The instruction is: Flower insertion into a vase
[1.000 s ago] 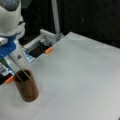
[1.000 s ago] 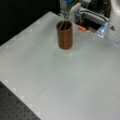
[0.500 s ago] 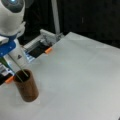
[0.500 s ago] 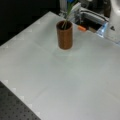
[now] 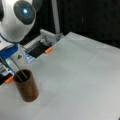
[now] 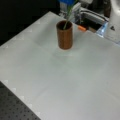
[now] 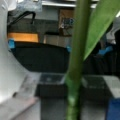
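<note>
Standing upright on white table [image 5: 82,75], brown vase [image 5: 27,86] [image 6: 65,35] sits at 6 o'clock below gripper [image 6: 68,2]. Green flower stem [image 5: 18,68] [image 6: 67,17] [image 7: 75,65] leans inside vase, lower end hidden. Finger spacing: nearly shut.

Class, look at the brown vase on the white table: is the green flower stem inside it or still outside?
Inside. In both front views the stem slants down past the rim of the upright vase into its dark interior.
</note>
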